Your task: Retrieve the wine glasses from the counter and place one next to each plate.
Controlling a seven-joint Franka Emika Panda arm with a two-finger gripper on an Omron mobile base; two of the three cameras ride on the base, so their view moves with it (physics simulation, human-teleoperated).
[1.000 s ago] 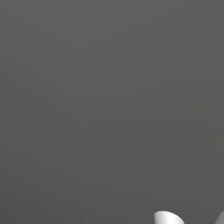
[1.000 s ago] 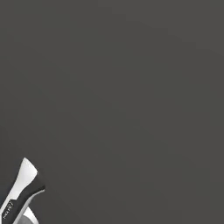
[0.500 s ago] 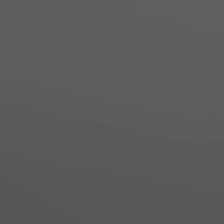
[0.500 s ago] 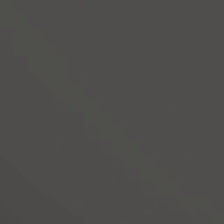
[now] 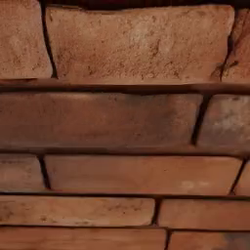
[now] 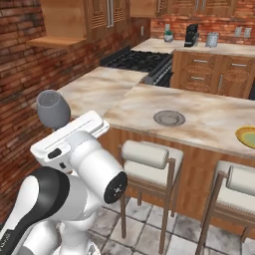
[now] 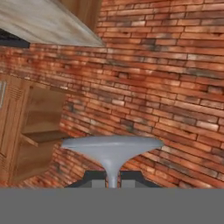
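Wine glass (image 6: 53,109), light and fragile, apparently clamped by its thin stem between narrowed jaws, bowl beyond.

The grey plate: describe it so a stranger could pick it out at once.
Find the marbled island top with stools tucked under its near edge. The grey plate lies flat near the middle of that top, above the left stool. It is round, shallow and grey with a ringed rim, unlike the yellow-olive plate cut by the right edge.
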